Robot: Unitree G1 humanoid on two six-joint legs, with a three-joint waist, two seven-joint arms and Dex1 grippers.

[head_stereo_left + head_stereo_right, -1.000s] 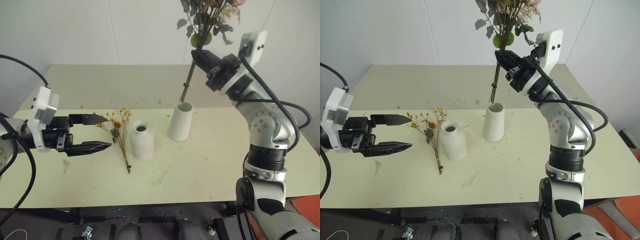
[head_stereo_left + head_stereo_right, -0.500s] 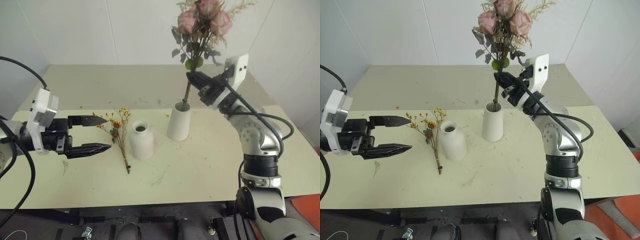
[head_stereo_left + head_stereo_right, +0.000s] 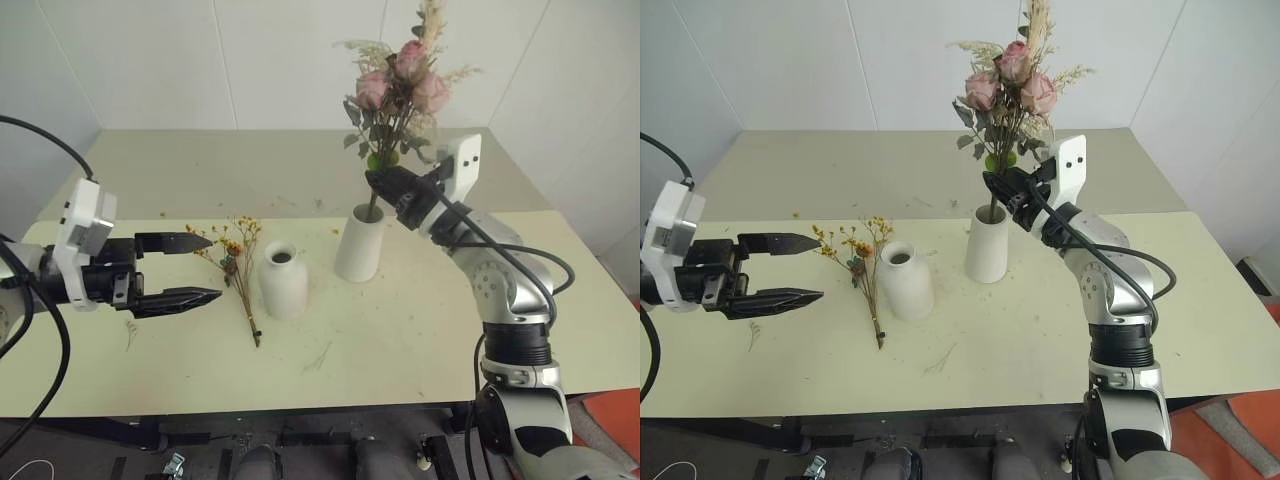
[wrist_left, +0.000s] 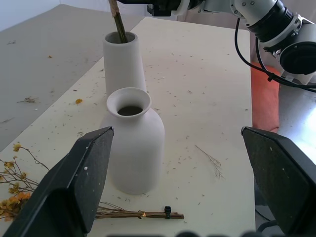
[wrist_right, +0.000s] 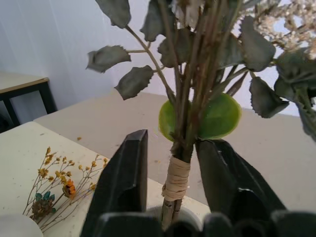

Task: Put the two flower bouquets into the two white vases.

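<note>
Upper centre, the right end effector (image 3: 385,184), fingers parted around the top-heavy rose bouquet (image 3: 398,92) standing in the tall vase (image 3: 359,242), flanked its stiff twine-bound stems, the safest hold.

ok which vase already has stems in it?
The taller tapered vase, holding the pink rose bouquet. The shorter rounded bottle vase is empty; the yellow-flowered bunch lies on the table beside it.

My right gripper (image 5: 175,185) stands parted around the rose bouquet's (image 5: 197,89) twine-wrapped stems, a gap on one side; beyond the stems lies the yellow-flower bunch (image 5: 57,185).
</note>
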